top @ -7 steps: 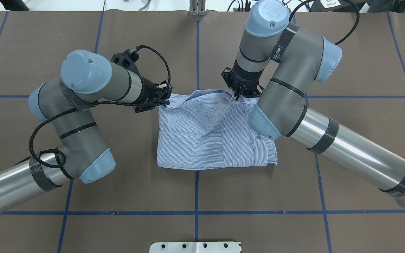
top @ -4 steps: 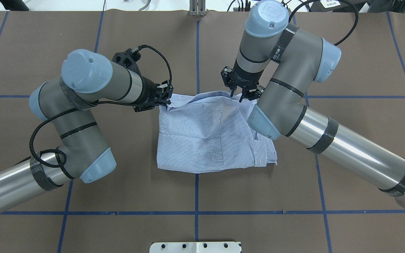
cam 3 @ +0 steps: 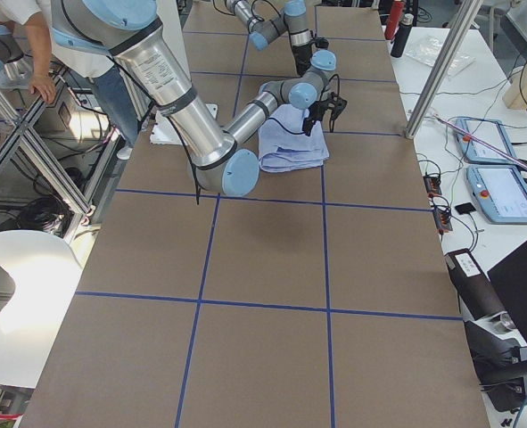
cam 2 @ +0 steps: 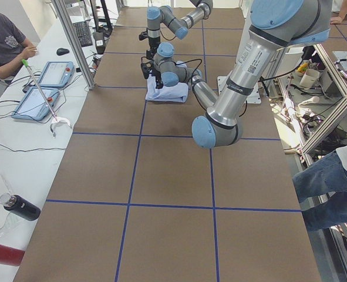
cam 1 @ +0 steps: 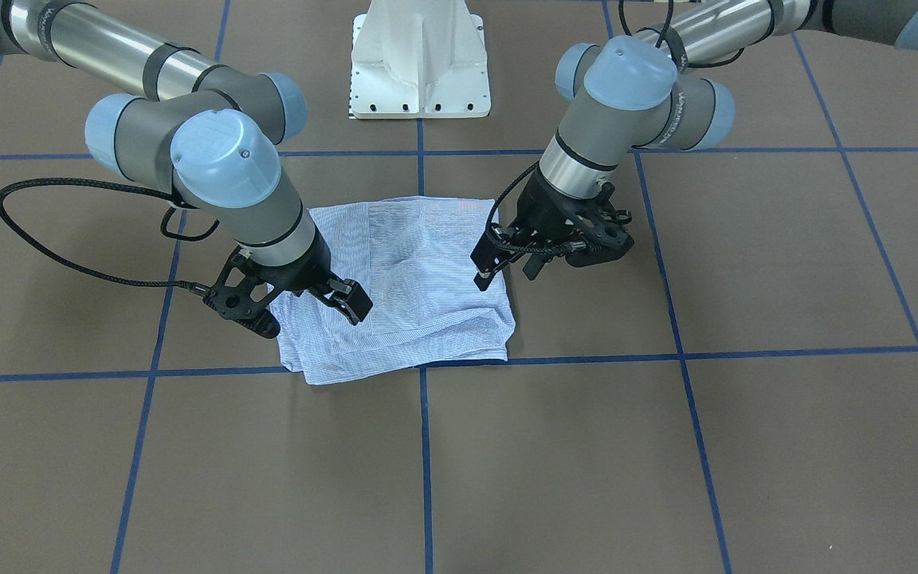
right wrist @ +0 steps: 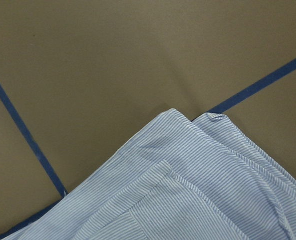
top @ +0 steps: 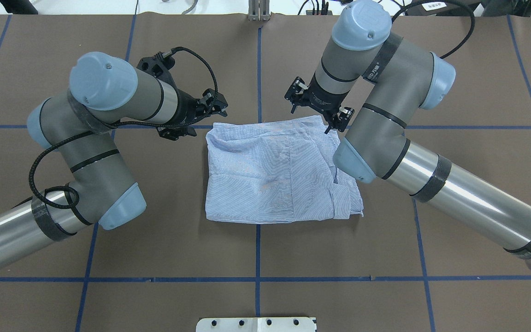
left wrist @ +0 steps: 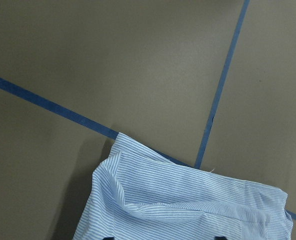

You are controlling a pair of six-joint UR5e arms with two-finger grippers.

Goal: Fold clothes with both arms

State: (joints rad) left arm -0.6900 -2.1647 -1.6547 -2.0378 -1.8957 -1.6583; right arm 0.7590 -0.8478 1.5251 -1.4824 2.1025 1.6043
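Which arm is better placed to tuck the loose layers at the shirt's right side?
Probably right: the right gripper, open, hovers by that side of the shirt; the left gripper would cross it.

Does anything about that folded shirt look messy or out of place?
Slightly. The shirt lies folded on the table, but its edge under the right arm is uneven: inner layers poke out in a bunched flap. Nothing looks torn or spilled.
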